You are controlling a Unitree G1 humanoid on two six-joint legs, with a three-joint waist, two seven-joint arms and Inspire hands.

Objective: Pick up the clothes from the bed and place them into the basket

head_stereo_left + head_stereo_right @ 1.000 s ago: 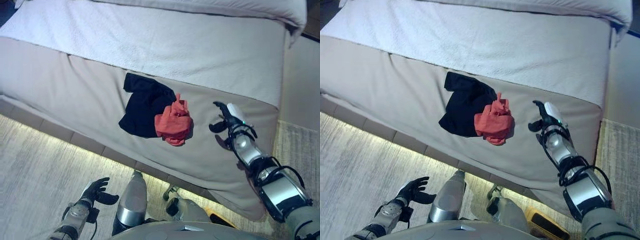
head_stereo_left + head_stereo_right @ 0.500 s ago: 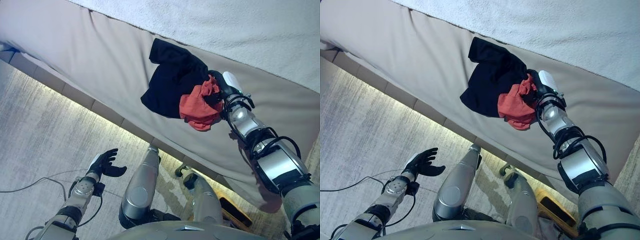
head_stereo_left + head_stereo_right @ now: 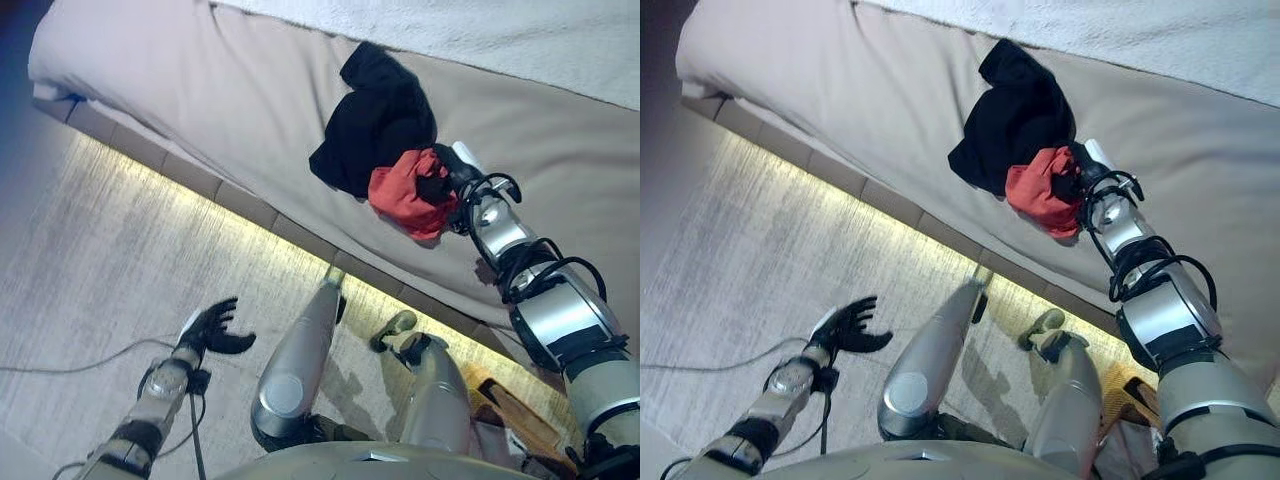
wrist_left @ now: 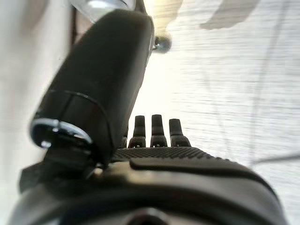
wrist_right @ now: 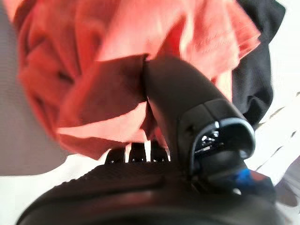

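A red garment (image 3: pixel 405 192) lies crumpled on the beige bed (image 3: pixel 200 90), against a black garment (image 3: pixel 380 120) on its far side. My right hand (image 3: pixel 455 180) is at the red garment's right edge. In the right wrist view its thumb (image 5: pixel 187 103) presses into the red cloth (image 5: pixel 93 70) and its fingers reach under it, starting to close. The black garment (image 5: pixel 260 70) shows just past it. My left hand (image 3: pixel 212 328) hangs open over the floor at the lower left, holding nothing; its straight fingers (image 4: pixel 154 133) show in the left wrist view.
A white blanket (image 3: pixel 560 40) covers the far part of the bed. A lit strip (image 3: pixel 250 215) runs under the bed's near edge. Grey carpet (image 3: pixel 100 260) lies below it. A tan and orange object (image 3: pixel 505 400) sits on the floor at the lower right.
The camera has swung, shifting the whole scene. My right hand has gone from beside the clothes to the red garment and is starting to close on its edge. The left hand stays open.
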